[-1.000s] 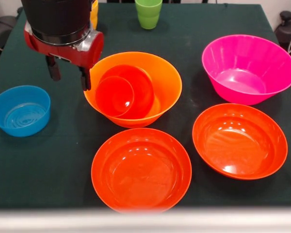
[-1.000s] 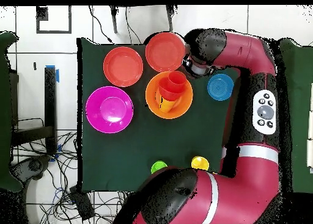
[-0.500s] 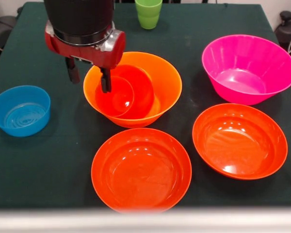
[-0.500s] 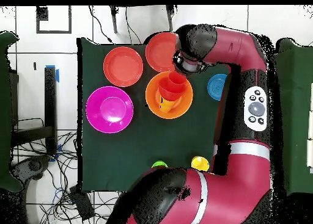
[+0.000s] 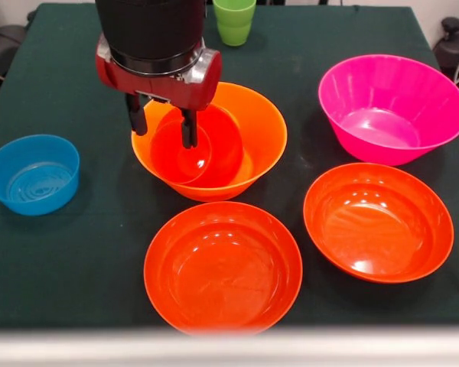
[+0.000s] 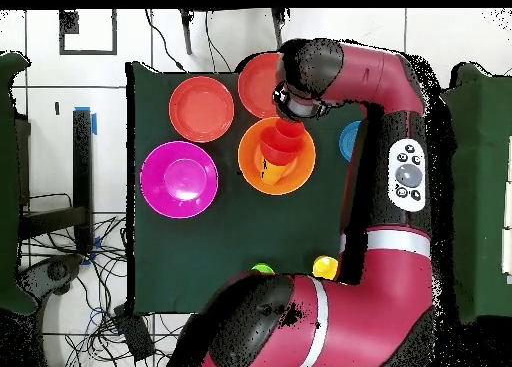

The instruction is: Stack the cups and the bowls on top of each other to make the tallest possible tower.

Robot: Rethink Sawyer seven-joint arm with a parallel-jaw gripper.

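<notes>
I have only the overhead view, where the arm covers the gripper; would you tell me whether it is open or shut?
Observer: Open. The front view shows the gripper with its two fingers spread.
Operator: Thank you. Where do the fingers hang?
Observer: One is at the large orange bowl's rim, on the side toward the blue bowl. The other is over the small red-orange bowl, which lies tilted inside the orange one. I cannot tell whether either finger touches.
Operator: The arm hides most of that blue one for me. Is it free?
Observer: Yes, it stands upright and empty, apart from the orange bowl.
</notes>
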